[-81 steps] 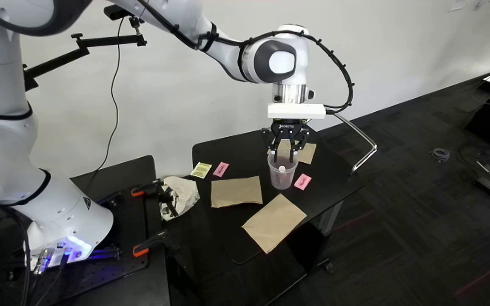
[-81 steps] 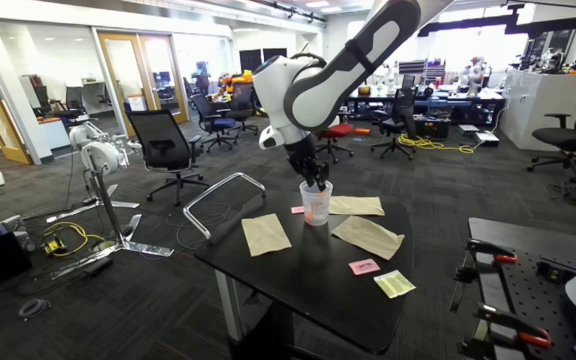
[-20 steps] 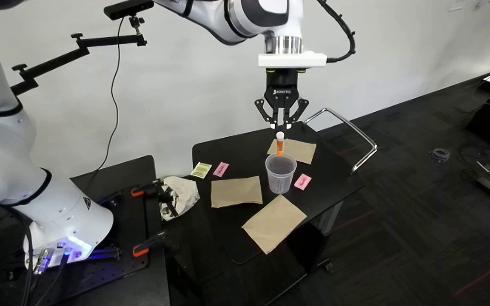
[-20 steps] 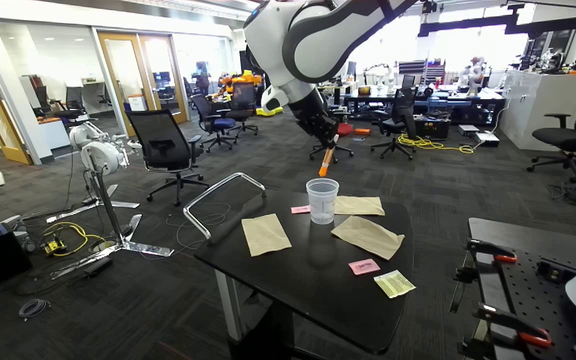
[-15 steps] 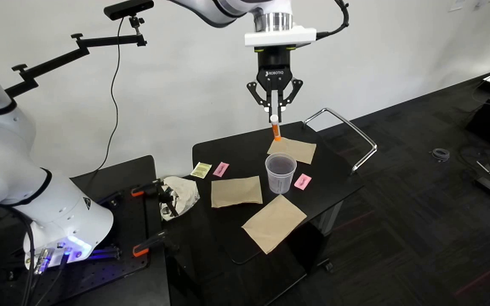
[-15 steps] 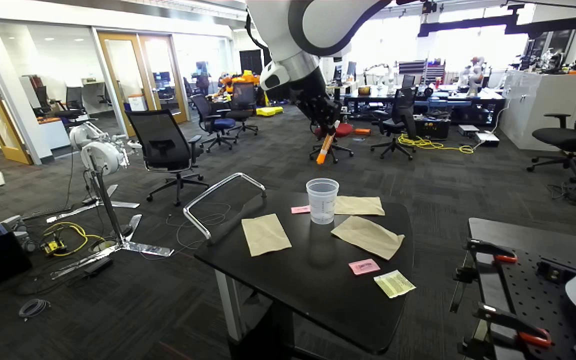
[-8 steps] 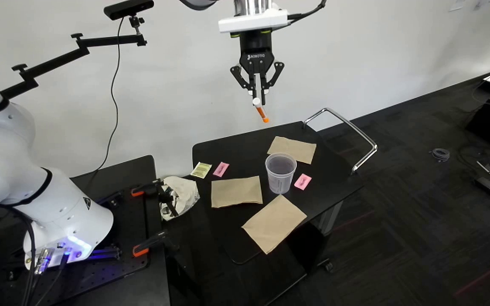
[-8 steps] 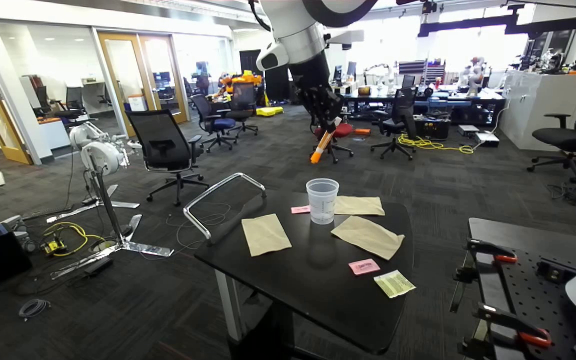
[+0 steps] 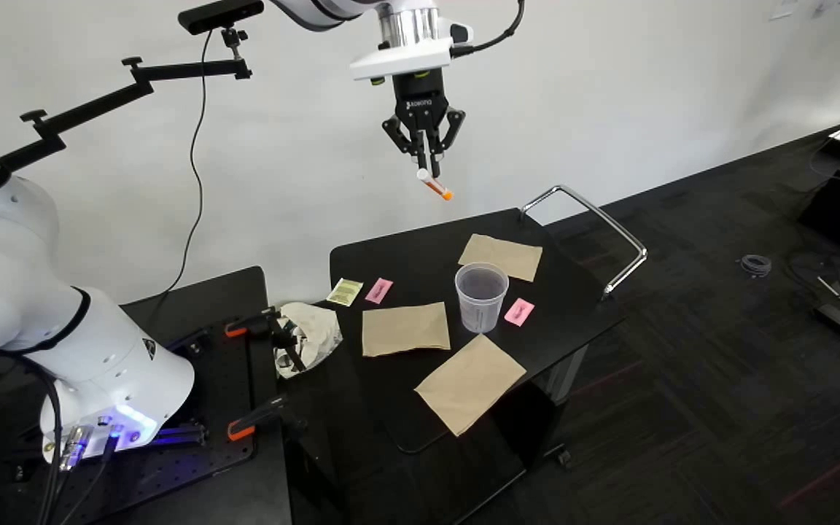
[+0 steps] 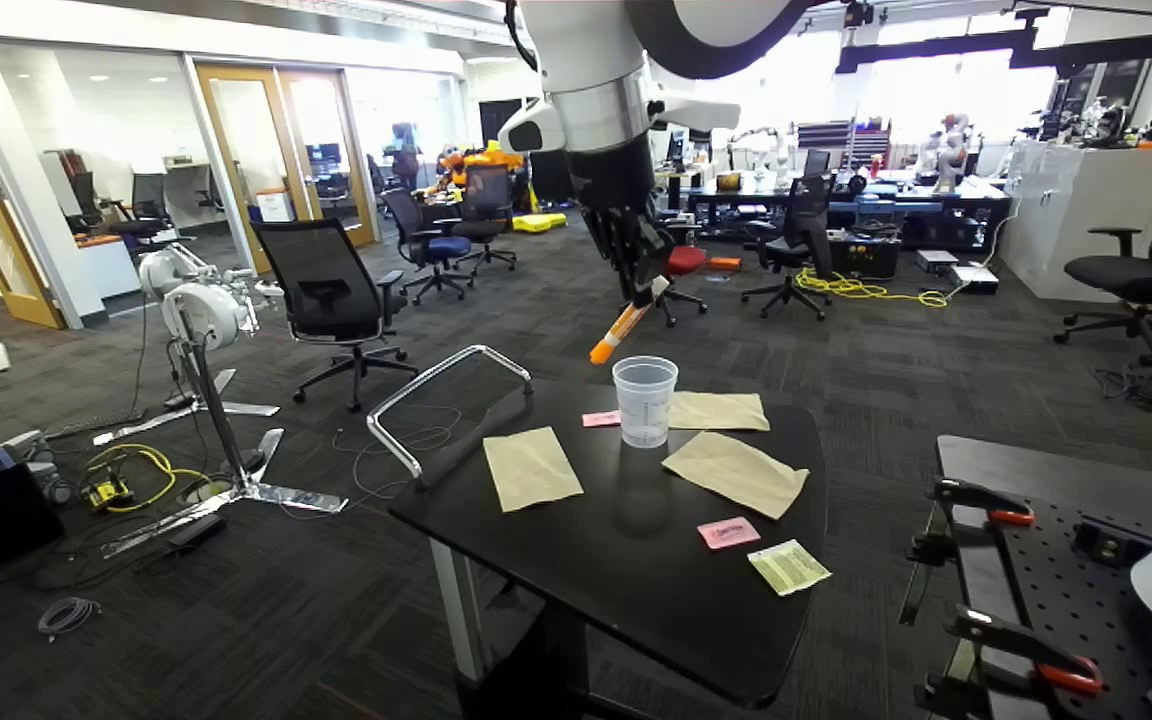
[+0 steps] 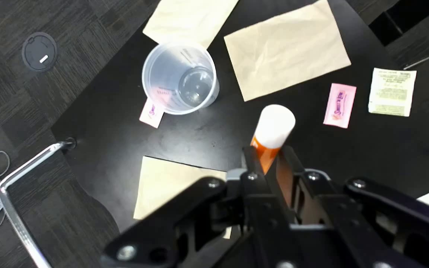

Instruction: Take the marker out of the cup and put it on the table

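My gripper (image 9: 428, 168) is shut on the marker (image 9: 435, 186), which is orange with a white end. I hold it tilted in the air above the black table (image 9: 420, 262). In an exterior view the marker (image 10: 621, 330) slants down from the fingertips (image 10: 648, 288), its orange end lowest. In the wrist view the white end of the marker (image 11: 274, 126) sticks out past the fingertips (image 11: 268, 154). The translucent cup (image 9: 480, 299) stands upright on the table, apart from the gripper. The cup (image 11: 179, 78) shows no marker inside in the wrist view.
Several tan paper pieces (image 9: 405, 329), two pink packets (image 10: 729, 533) and a yellowish packet (image 10: 789, 568) lie flat on the table. One pink packet (image 11: 152, 112) lies beside the cup. A bent metal rail (image 9: 595, 211) rises at one table edge.
The gripper was down at the cup's mouth. It has lifted the marker out and moved up and away from the cup. The marker has swung from near upright to strongly tilted.
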